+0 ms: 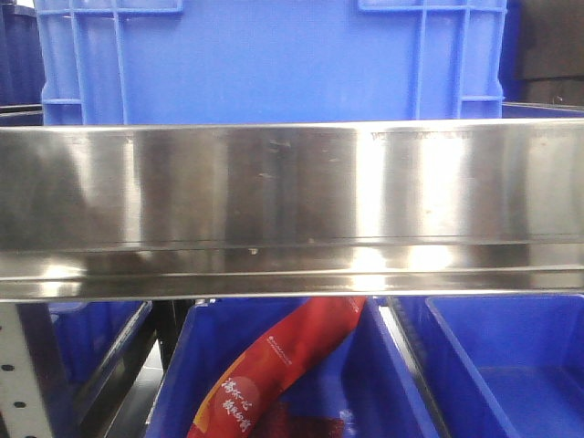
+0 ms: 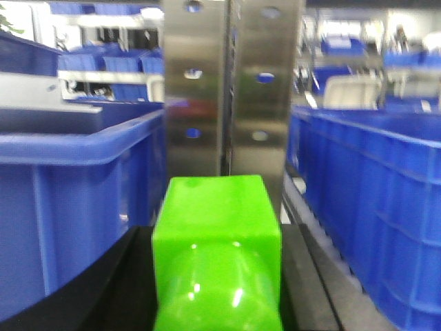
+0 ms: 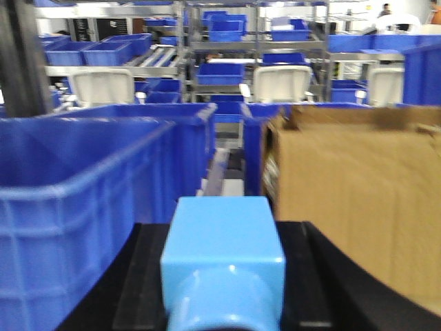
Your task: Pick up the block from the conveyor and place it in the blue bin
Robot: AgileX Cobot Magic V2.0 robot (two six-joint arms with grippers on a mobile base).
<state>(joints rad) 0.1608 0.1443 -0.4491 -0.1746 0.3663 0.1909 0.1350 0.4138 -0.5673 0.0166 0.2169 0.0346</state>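
In the left wrist view a bright green block [image 2: 217, 227] sits between the black fingers [image 2: 114, 289] of my left gripper [image 2: 217, 283], which is shut on it. In the right wrist view a light blue block [image 3: 224, 238] sits between the black fingers [image 3: 134, 276] of my right gripper [image 3: 224, 283], which is shut on it. Blue bins stand close on both sides of the left gripper [image 2: 69, 186] [image 2: 375, 200] and to the left of the right gripper [image 3: 69, 207]. The conveyor is out of view. Neither gripper shows in the front view.
A wide stainless steel rail [image 1: 292, 210] crosses the front view, with a big blue bin [image 1: 274, 64] behind it. Below lie more blue bins [image 1: 511, 365], one holding a red packet [image 1: 274, 374]. A cardboard box [image 3: 358, 200] stands right of the right gripper. A steel post [image 2: 231, 89] faces the left gripper.
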